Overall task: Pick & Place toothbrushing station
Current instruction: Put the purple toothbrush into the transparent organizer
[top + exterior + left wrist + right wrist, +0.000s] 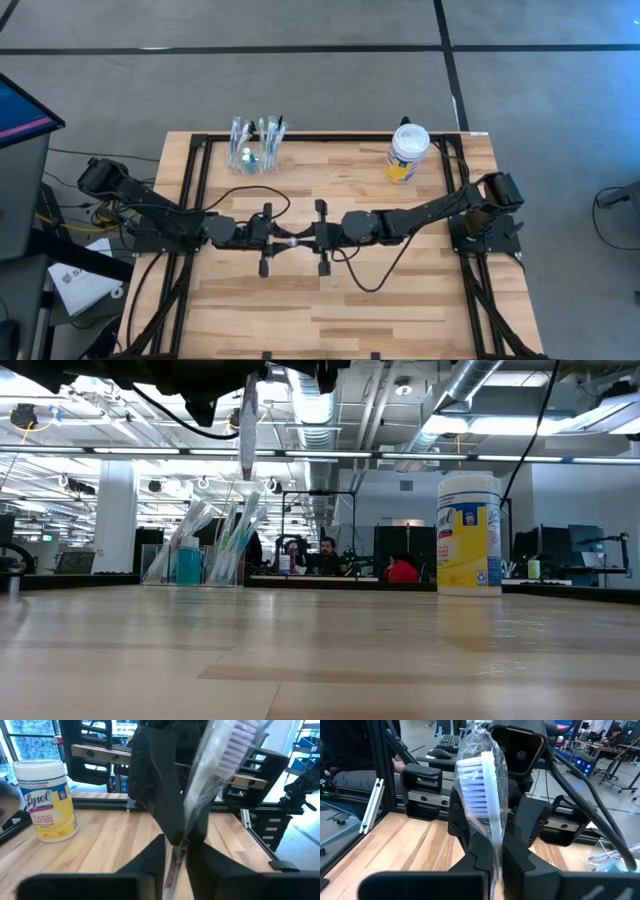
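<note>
Wrapped toothbrush [487, 800] up close, bristle head raised, handle clamped between right gripper [497, 865] fingers. Same brush bridging mid-table, held above the wood, other end between left gripper's jaws, still closing on it. Grippers tip to tip. Well behind, near the far edge: clear cup [256, 148] of remaining brushes. Farther right, yellow-labelled jar [407, 153].

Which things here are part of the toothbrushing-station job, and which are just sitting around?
Job: wrapped toothbrush held in right tool, left tool closing on it; clear cup of toothbrushes at the table's far edge.

Lying about: yellow-labelled wipes canister; people at desks behind.
</note>
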Tool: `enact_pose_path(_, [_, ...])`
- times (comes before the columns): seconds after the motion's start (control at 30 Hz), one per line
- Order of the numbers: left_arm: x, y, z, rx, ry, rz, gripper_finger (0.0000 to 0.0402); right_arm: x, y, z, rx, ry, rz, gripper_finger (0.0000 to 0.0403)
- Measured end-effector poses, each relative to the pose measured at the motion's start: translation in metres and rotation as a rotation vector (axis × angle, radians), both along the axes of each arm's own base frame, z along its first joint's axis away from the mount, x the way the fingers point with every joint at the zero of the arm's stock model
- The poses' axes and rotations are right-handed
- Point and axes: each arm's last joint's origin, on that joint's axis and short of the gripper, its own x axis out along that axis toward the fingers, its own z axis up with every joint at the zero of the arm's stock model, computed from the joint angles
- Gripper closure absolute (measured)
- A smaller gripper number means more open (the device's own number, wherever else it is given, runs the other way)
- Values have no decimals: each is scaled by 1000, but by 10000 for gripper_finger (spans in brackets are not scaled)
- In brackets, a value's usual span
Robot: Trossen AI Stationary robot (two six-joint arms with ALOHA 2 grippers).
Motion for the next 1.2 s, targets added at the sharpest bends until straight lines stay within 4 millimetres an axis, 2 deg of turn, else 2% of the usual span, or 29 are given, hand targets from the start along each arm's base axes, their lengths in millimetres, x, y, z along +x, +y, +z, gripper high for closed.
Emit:
enact_pose_path(0.17, [0,0,0,8,1,1,387,1,-3,0,2,2,-13,373])
enact_pose_path(0.37, [0,0,0,7,1,2,377,1,-3,0,-27,0,-6,353])
enact_pose_path(0.63, [-2,2,1,14,11,32,386,-1,-3,3,-54,-13,-4,341])
enact_pose_path(0.83, [-10,5,6,27,35,79,386,-5,-3,13,-81,-31,-71,326])
enact_pose_path(1.2, [-28,13,13,40,91,172,386,-9,-16,12,-66,41,-147,294])
